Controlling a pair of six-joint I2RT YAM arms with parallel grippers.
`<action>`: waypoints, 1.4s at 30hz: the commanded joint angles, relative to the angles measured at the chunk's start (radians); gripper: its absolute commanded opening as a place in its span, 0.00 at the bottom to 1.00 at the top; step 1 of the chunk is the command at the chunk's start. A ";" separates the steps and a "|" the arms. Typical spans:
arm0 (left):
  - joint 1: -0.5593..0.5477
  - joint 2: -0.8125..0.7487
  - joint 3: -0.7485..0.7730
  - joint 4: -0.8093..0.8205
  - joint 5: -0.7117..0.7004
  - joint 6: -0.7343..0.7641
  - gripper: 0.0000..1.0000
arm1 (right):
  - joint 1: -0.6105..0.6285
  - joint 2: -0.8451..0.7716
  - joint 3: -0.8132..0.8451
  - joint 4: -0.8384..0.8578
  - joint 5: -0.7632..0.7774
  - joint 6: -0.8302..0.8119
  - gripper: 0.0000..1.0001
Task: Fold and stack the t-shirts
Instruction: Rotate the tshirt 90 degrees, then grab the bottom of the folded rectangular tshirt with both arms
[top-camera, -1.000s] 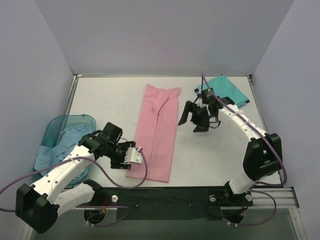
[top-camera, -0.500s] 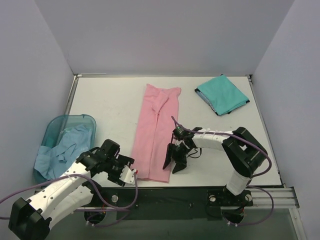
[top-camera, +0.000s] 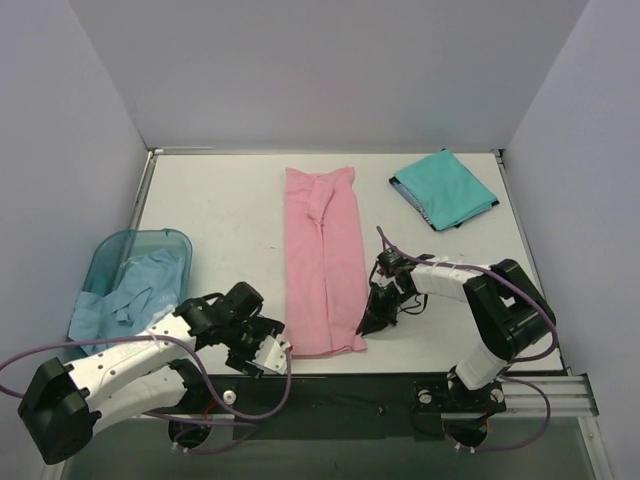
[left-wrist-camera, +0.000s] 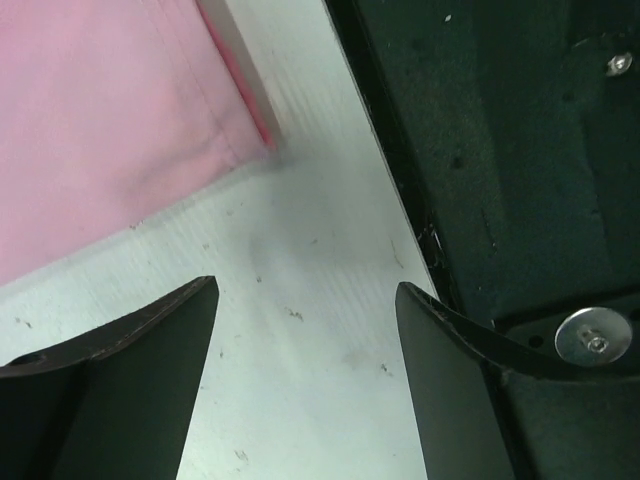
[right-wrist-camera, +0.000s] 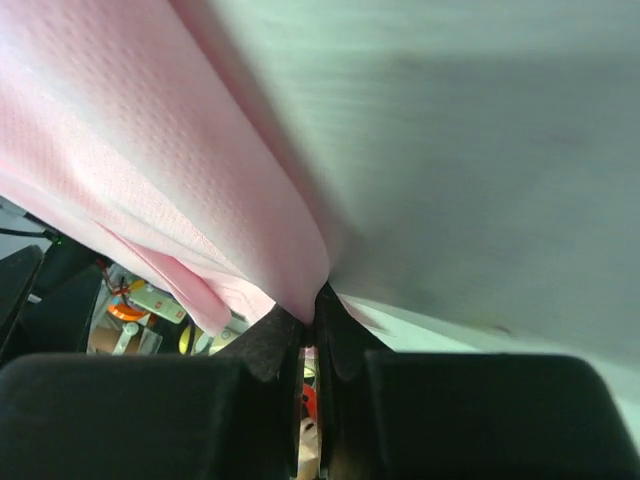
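Top cam overhead; wrist cams close-up; all share pink shirt (top-camera: 322, 262).

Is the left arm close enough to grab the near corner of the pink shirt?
Probably yes. The left arm has its jaws open just short of the pink shirt corner, and only bare table lies between them.

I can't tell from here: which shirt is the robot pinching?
The pink shirt: the right gripper holds its edge in shut jaws. The teal shirt and blue shirt lie untouched.
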 joint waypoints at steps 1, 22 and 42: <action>-0.117 0.018 0.051 0.101 -0.037 -0.082 0.84 | -0.041 -0.064 -0.043 -0.184 0.083 -0.121 0.02; -0.320 0.226 0.015 0.371 -0.197 0.028 0.72 | 0.037 -0.098 -0.117 -0.120 0.123 -0.070 0.27; -0.250 0.128 0.175 0.109 0.034 -0.295 0.00 | 0.148 -0.349 -0.042 -0.382 0.131 -0.098 0.00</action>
